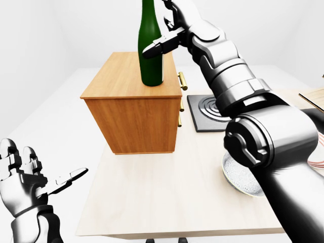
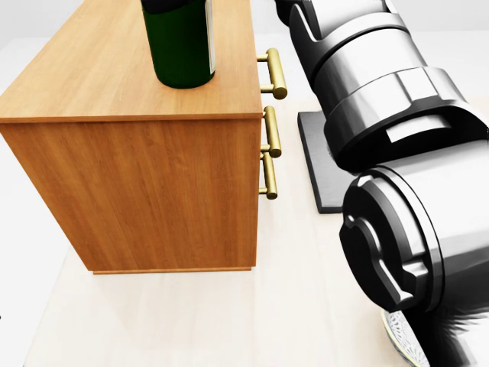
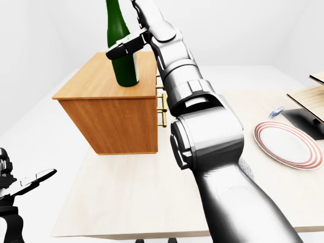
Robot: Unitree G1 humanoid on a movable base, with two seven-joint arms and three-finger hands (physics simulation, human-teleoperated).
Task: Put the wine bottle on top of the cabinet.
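The green wine bottle (image 1: 150,55) stands upright on the wooden cabinet (image 1: 126,86), near the top's right edge. The head view shows only its lower body (image 2: 182,46) on the cabinet top. My right hand (image 1: 163,31) is raised beside the bottle's upper body, on its right in the left-eye view. It is open, and one finger (image 1: 158,46) reaches across the glass without closing round it. My left hand (image 1: 45,178) hangs open and empty at the bottom left of that view, well off the table.
The cabinet's brass drawer handles (image 2: 272,73) face right toward a black hob plate (image 1: 207,109). A glass dish (image 1: 242,177) lies by my right forearm. A red-rimmed plate (image 3: 288,144) and a wooden rack (image 3: 310,98) are at the right. The table edge (image 1: 152,234) runs along the bottom.
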